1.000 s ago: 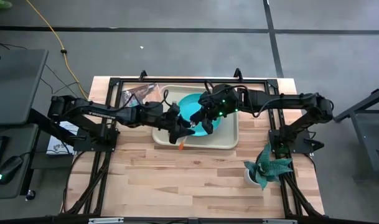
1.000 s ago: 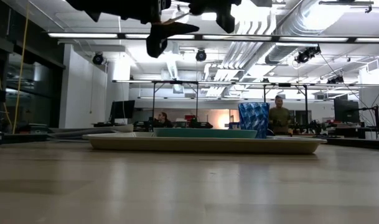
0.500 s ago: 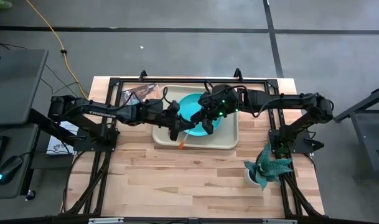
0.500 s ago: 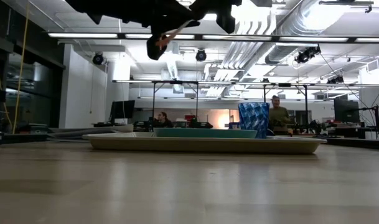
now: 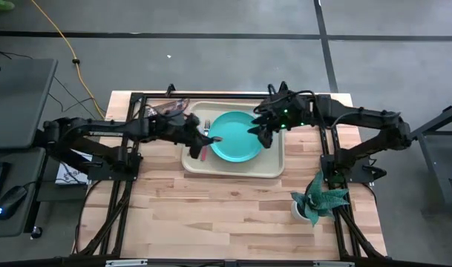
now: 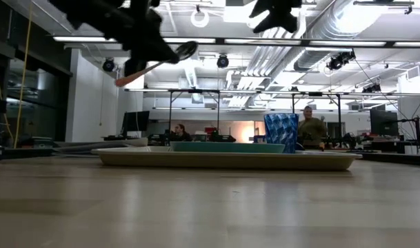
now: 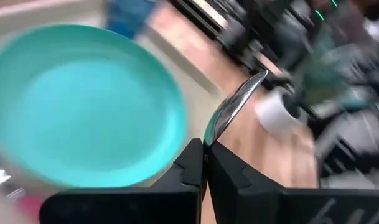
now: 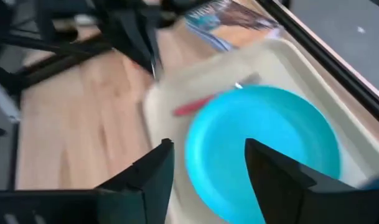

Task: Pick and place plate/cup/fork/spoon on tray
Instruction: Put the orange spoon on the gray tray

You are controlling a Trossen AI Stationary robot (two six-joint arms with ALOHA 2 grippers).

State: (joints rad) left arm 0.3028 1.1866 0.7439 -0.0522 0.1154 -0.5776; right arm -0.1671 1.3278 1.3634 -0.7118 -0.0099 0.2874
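Orange-handled spoon (image 6: 154, 60) clenched in left hand (image 7: 205, 160), above tray (image 5: 274, 167); right hand (image 8: 205, 163) released

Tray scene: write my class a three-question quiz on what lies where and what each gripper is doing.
1. True or false: the fork lies on the tray beside the plate.
2. The left gripper is shut on: A) the fork, B) the spoon, C) nothing?
3. Fill in: the right gripper has its fingers ____.
Key: 1 true; 2 B; 3 open.
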